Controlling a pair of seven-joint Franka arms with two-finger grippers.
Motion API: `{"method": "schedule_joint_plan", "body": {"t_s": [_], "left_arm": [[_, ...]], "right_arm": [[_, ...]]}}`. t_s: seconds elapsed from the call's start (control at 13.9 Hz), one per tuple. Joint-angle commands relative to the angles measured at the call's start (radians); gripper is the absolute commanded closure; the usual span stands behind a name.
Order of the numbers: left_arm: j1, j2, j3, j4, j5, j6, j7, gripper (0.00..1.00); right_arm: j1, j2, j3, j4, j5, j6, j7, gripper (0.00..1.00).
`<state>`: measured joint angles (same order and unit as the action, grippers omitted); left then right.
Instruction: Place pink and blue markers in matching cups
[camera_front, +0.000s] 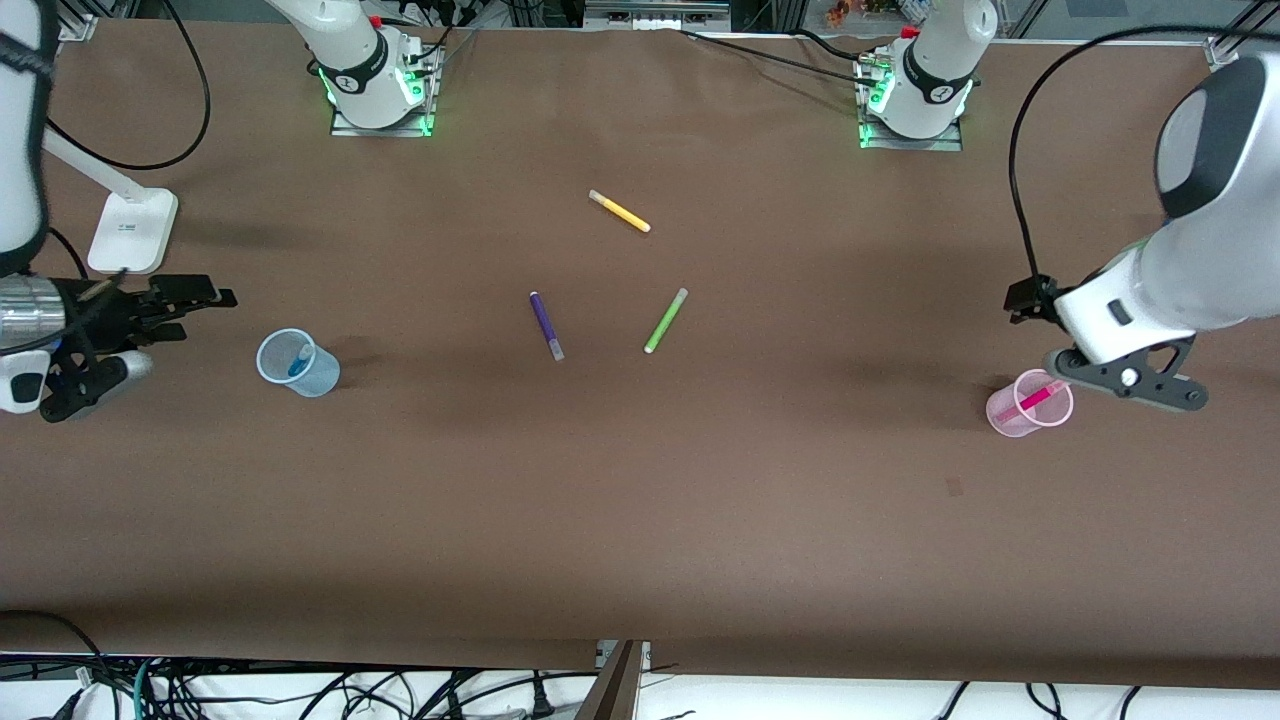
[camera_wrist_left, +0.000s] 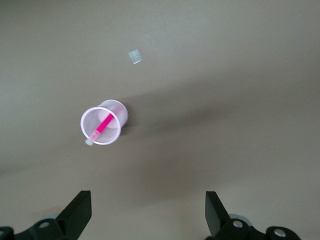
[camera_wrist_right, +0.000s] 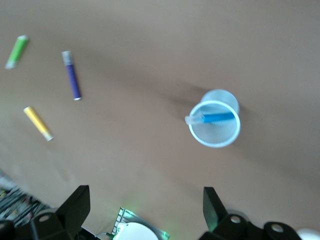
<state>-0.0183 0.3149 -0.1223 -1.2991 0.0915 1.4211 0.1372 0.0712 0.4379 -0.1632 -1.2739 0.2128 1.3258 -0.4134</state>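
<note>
Brown table fills the front view: the blue marker stands in the blue cup at the right arm's end, the pink marker in the pink cup at the left arm's end. Purple, green and yellow pens lie between. The left tool hangs released beside the pink cup; the right tool is released near the blue cup. Left wrist view: the pink marker leans on the rim. Right wrist view: likewise the blue marker. A careless sideways move could tip a light cup.
</note>
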Motion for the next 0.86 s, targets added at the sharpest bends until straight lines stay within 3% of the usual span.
{"method": "schedule_joint_plan", "body": {"t_s": [0.0, 0.14, 0.22, 0.79], "left_arm": [[-0.054, -0.159, 0.095, -0.188, -0.064, 0.091, -0.002, 0.0], [-0.039, -0.259, 0.093, -0.331, -0.075, 0.195, -0.001, 0.0], [-0.017, -0.293, 0.093, -0.376, -0.1, 0.225, 0.002, 0.0], [0.017, -0.306, 0.092, -0.378, -0.142, 0.219, 0.045, 0.0]], "right_arm": [[0.022, -0.077, 0.071, -0.015, -0.114, -0.031, 0.257, 0.0], [0.021, -0.137, 0.135, -0.056, -0.199, -0.042, 0.399, 0.0], [0.019, -0.181, 0.139, -0.091, -0.204, -0.033, 0.416, 0.0], [0.007, -0.482, 0.14, -0.337, -0.262, 0.024, 0.406, 0.0]]}}
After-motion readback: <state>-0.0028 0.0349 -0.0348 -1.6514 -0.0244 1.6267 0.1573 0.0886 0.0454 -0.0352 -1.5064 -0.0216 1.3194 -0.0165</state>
